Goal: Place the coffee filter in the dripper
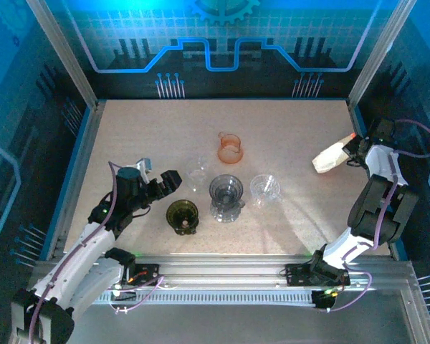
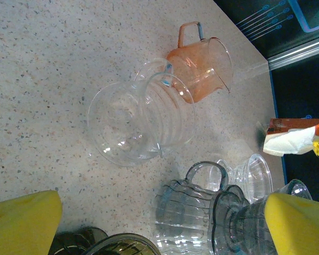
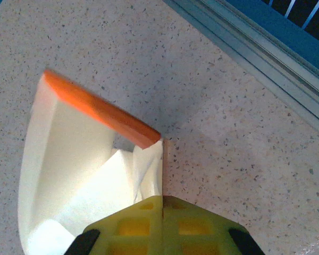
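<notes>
White coffee filter (image 3: 103, 191) sits inside orange-edged holder (image 3: 95, 114).

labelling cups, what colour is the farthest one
The farthest cup is translucent orange, clearest from the left wrist.

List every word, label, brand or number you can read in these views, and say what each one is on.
No text can be read in any view.
On the back wall: gear and circuit-line graphics, no lettering.
On the coffee filter: a reddish band along one edge; any print on it is too small and blurred to read.
On the orange dripper: no markings visible.
</notes>
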`<state>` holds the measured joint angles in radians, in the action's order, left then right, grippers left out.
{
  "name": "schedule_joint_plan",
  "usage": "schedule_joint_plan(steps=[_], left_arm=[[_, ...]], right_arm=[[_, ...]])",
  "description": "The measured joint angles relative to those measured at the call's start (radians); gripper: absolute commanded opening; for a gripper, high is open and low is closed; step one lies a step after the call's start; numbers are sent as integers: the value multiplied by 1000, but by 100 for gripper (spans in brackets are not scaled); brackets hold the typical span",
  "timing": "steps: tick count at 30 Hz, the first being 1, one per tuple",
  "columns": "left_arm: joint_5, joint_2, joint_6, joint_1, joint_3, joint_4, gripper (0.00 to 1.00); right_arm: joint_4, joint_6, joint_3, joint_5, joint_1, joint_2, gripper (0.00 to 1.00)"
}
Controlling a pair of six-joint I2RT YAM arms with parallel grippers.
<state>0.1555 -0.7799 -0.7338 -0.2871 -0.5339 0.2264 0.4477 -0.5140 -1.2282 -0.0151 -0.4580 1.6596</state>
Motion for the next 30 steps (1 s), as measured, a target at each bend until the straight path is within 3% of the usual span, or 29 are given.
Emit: schedule_joint_plan(steps=[5,16,30], left_arm=[[0,0,0,0,0,0,99],[8,0,0,0,0,1,99],[8,-16,0,2,-8,12,99]], right_arm=[[45,51,-81,-7,58,24,0],[175,263,-379,-47,349,176,0],[311,460,-605,-143,542,408,2]])
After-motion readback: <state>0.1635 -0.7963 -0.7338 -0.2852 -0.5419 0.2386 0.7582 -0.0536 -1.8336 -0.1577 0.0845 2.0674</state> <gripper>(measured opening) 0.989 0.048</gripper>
